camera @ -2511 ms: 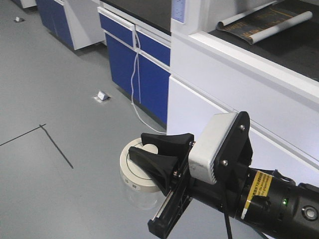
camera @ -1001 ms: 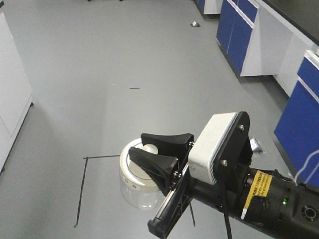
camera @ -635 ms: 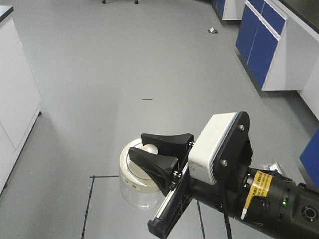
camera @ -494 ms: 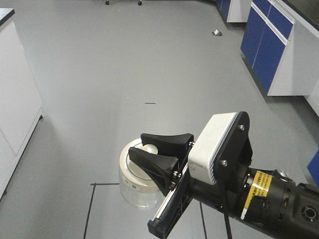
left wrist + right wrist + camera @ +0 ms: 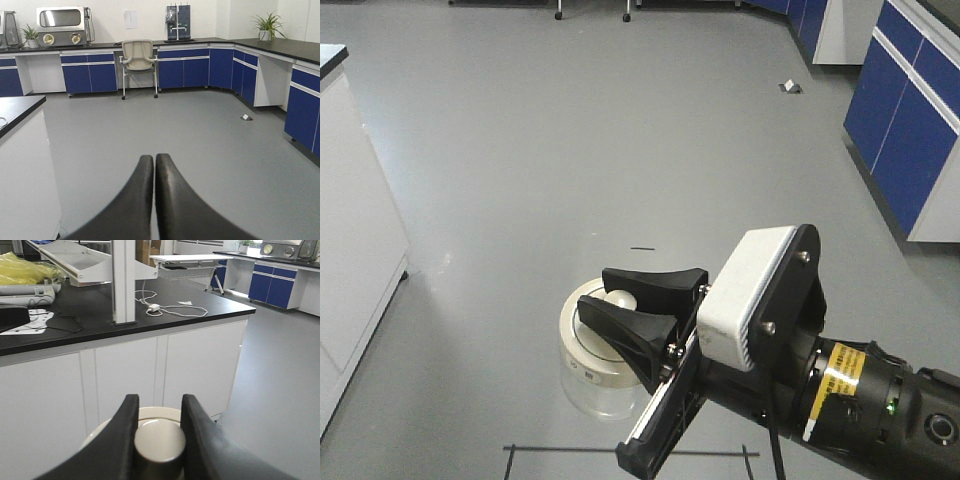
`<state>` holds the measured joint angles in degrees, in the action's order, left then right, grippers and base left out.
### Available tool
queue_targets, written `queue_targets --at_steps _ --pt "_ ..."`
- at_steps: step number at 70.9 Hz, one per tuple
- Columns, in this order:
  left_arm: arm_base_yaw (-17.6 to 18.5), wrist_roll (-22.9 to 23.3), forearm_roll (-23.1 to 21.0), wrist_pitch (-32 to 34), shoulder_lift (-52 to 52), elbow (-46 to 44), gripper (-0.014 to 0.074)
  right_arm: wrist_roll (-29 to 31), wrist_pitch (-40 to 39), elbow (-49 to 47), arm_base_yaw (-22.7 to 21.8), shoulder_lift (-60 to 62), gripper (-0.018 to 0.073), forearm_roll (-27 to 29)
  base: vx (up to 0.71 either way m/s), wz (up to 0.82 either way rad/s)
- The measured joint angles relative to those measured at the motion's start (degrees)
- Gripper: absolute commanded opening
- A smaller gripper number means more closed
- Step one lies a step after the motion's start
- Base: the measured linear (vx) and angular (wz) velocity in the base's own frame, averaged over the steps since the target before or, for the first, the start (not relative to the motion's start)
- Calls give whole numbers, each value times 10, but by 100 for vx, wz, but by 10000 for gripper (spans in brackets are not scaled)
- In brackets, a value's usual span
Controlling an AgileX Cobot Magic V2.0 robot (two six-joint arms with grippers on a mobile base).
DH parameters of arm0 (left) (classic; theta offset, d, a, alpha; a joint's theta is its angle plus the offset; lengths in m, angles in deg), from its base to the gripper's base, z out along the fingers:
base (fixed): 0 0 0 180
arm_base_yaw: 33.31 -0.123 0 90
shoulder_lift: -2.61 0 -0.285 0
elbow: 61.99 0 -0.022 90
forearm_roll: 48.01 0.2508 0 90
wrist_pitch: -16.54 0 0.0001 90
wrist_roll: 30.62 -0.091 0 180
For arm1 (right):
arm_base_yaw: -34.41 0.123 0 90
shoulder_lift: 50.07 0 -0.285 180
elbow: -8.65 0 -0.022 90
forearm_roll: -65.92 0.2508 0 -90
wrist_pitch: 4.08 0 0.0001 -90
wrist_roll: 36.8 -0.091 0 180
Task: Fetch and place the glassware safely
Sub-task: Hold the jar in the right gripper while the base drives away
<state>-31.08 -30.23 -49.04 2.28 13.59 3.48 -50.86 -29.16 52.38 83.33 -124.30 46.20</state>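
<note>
Front view: right hand (image 5: pixel 595 290) is gripping the jar (image 5: pixel 595 395) by the knob (image 5: pixel 620 299) of its cream lid (image 5: pixel 578 345), fingers narrowed onto it. Jar is hanging over grey floor (image 5: pixel 570 130). The glass body is showing only in this view, under the lid.

Right wrist view: this one is giving the close look. Both fingers are pressing the knob (image 5: pixel 160 442) from either side, with the lid rim (image 5: pixel 150 412) peeking out behind. Beyond the jar a black surface (image 5: pixel 100 315) is carrying a white cord (image 5: pixel 170 307), and none of that is showing from the front.

Left wrist view: left hand (image 5: pixel 154 160) is sitting with fingers pressed together, nothing between them. A chair (image 5: pixel 138 57) is showing whole here alone.

Against earlier frames:
- Grip is staying the same throughout.
- Backdrop is sliding. Half a second ago the tape line (image 5: pixel 620 449) was cornering beside the jar; now it is lying below it.
- The dash (image 5: pixel 641 248) is sitting nearer above the jar.
- Blue cabinets (image 5: pixel 910 120), close behind the jar 2.5 s ago, are now standing well apart to its right.
</note>
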Motion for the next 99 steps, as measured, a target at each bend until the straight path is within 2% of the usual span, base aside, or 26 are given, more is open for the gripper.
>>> queue_targets --at_steps 99 --pt "0 0 0 -2 0 0 -7 0 0 0 0 0 -3 0 46 0"
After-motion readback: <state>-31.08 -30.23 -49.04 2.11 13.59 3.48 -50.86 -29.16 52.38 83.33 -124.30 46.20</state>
